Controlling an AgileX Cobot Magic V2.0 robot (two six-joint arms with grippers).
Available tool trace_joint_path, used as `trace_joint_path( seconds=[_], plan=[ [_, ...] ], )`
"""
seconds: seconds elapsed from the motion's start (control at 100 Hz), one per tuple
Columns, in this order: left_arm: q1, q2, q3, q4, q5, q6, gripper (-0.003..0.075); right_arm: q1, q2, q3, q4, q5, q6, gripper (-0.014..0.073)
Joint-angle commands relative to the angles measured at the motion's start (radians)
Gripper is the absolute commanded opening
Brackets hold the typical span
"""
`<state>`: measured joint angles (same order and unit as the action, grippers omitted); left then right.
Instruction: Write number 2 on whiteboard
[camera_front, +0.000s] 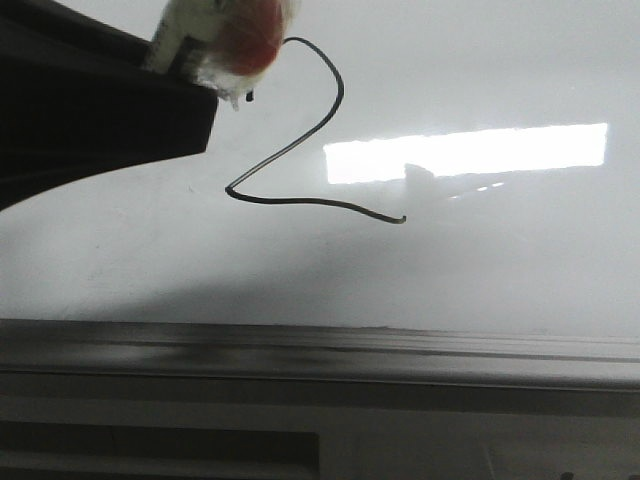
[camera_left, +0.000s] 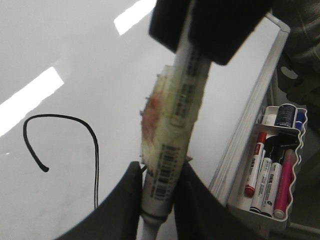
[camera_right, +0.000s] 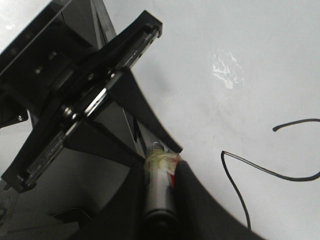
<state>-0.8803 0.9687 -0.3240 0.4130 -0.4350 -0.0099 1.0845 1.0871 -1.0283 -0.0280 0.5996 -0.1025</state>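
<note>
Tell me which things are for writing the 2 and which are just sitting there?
For the job:
- number 2
- whiteboard
- marker pinched in the left gripper
- right gripper, also around that marker

Just lying about:
- tray at the board's edge
- spare markers in it
</note>
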Motion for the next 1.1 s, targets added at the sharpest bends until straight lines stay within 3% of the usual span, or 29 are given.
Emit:
trace_joint_path(
  seconds=[0.0,0.19,0.26,0.33,0.43,0.5,0.59,0.68,0.79,0.91,1.09],
  plan=[
    [-0.006,-0.008,-0.028,-0.021,-0.079,-0.006,-0.0020,0.003,-0.013,-0.035,0.001,-0.056,-0.012,-0.0050],
    [-0.006,-0.008,-0.028,-0.021,-0.079,-0.006,-0.0019,0.003,-0.013,-0.035,0.004,-0.065,-0.012,-0.0048],
    [-0.006,-0.008,-0.028,-0.023,-0.079,-0.006,-0.0019,0.003,-0.013,-0.035,0.004,-0.074,-0.012,0.0010],
    [-0.006,-0.008,-0.028,-0.068,-0.079,-0.008,-0.0019,0.000,-0.017,-0.035,-0.019,-0.081,-0.012,0.0185],
    [-0.006,-0.008,-0.028,-0.247,-0.079,-0.008,-0.0019,-0.026,-0.028,-0.046,-0.093,-0.086,-0.005,0.0528],
    [-0.006,-0.010,-0.028,-0.429,-0.077,-0.010,-0.0020,-0.058,-0.043,-0.068,-0.121,-0.084,0.001,0.0647],
    [-0.006,-0.010,-0.028,-0.700,-0.053,-0.013,-0.0020,-0.103,-0.079,-0.098,-0.123,-0.087,0.001,0.0643],
    [-0.006,-0.010,-0.028,-0.858,-0.021,-0.013,-0.0020,-0.136,-0.111,-0.112,-0.123,-0.094,0.001,0.0606],
    [-0.006,-0.010,-0.028,-0.911,0.018,-0.013,-0.0020,-0.161,-0.143,-0.112,-0.123,-0.101,0.001,0.0563],
    [0.006,-0.003,-0.028,-1.095,0.052,-0.011,-0.0020,-0.160,-0.157,-0.112,-0.123,-0.101,0.001,0.0539],
    [0.034,0.020,-0.047,-1.101,0.158,-0.011,-0.0020,-0.160,-0.157,-0.112,-0.123,-0.101,0.001,0.0535]
  ],
)
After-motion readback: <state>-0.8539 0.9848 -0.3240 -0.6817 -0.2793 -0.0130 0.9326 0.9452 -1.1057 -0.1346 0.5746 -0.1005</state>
